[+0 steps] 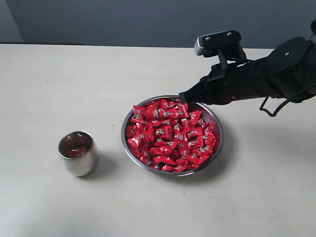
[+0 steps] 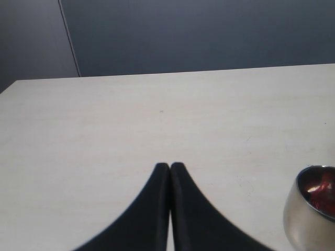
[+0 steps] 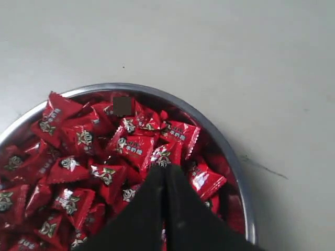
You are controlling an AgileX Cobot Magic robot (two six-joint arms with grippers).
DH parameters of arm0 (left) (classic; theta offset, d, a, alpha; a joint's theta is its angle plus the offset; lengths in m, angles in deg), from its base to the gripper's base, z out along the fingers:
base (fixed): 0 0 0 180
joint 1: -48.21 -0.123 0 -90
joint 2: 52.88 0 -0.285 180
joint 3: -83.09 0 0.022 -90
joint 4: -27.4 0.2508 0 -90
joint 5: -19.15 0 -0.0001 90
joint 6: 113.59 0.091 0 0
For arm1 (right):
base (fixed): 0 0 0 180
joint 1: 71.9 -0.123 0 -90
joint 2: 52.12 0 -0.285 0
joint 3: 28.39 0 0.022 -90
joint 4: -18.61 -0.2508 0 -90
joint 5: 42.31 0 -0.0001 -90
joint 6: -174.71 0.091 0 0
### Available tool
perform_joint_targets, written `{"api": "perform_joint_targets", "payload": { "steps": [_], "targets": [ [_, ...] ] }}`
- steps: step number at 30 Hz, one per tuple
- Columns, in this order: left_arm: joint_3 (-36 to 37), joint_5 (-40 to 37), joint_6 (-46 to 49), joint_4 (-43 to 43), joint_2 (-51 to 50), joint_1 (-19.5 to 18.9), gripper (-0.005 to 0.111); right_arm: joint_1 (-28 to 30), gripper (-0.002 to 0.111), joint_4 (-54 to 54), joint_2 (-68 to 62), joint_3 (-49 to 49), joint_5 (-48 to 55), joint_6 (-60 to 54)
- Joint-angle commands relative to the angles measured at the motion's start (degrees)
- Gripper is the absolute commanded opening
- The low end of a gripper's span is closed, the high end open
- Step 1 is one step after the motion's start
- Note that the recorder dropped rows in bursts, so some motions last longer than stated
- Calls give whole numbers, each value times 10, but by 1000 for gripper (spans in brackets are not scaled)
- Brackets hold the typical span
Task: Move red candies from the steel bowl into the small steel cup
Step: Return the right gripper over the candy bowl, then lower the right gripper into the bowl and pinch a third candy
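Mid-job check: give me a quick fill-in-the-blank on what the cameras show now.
The right gripper has its fingers ____ above the red candies in the steel bowl.
In the exterior view, the small steel cup stands ____ of the bowl.
The left gripper holds ____ above the table.
Missing: shut; left; nothing.

A pale beige table (image 1: 59, 89) spans the view. A dark blue-grey wall (image 1: 148, 19) stands behind its far edge.

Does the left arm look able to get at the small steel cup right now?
Probably yes: only bare table lies between the shut left hand and the small steel cup, and the steel bowl sits apart from it.
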Motion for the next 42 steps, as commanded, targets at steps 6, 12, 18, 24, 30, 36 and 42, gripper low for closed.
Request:
{"api": "perform_joint_targets", "payload": {
  "steps": [6, 12, 18, 24, 30, 36, 42],
  "targets": [
    [2, 1, -1, -1, 3, 0, 0, 4, -1, -37, -70, -3, 19, 17],
    [2, 1, -1, -1, 3, 0, 0, 4, -1, -57, -79, -3, 13, 36],
    [2, 1, -1, -1, 3, 0, 0, 4, -1, -57, -79, 4, 4, 42],
    [2, 1, -1, -1, 3, 0, 0, 18, -1, -56, -96, 39, 42, 42],
    [2, 1, -1, -1, 3, 0, 0, 18, -1, 7, -108, 69, 72, 116],
    [2, 1, -1, -1, 3, 0, 0, 18, -1, 234, -109, 71, 88, 323],
    [2, 1, -1, -1, 3, 0, 0, 18, -1, 264, -109, 71, 111, 341]
  ]
}}
